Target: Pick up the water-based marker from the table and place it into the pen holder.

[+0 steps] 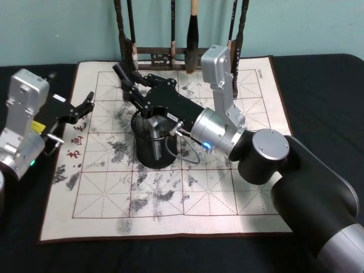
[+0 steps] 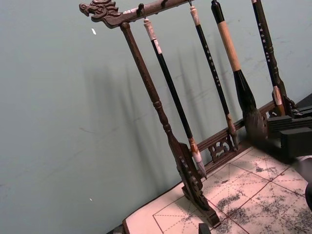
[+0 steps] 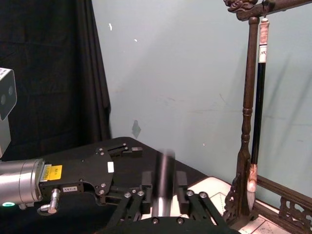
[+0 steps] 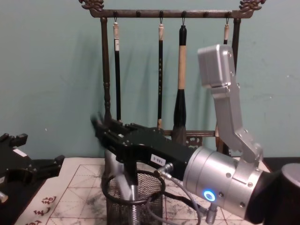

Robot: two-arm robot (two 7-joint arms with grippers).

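Note:
The water-based marker [image 3: 165, 178] is a dark stick loose between the fingers of my right gripper [image 1: 123, 77], which is letting go of it; its outline is blurred. That gripper [image 4: 99, 126] reaches over and past the pen holder [image 1: 153, 153], a black mesh cup [image 4: 136, 206] standing on the ink-stained mat [image 1: 170, 199]. The marker points down toward the cup. Grey pen-like shapes show inside the cup. My left gripper [image 1: 87, 103] hovers open over the mat's left edge, apart from the cup.
A tall dark wooden brush rack [image 1: 170, 54] with hanging brushes [image 2: 234, 63] stands at the mat's far edge, just beyond the right gripper. The dark table [image 1: 318, 85] surrounds the mat. My right forearm [image 1: 227, 133] crosses the mat's middle right.

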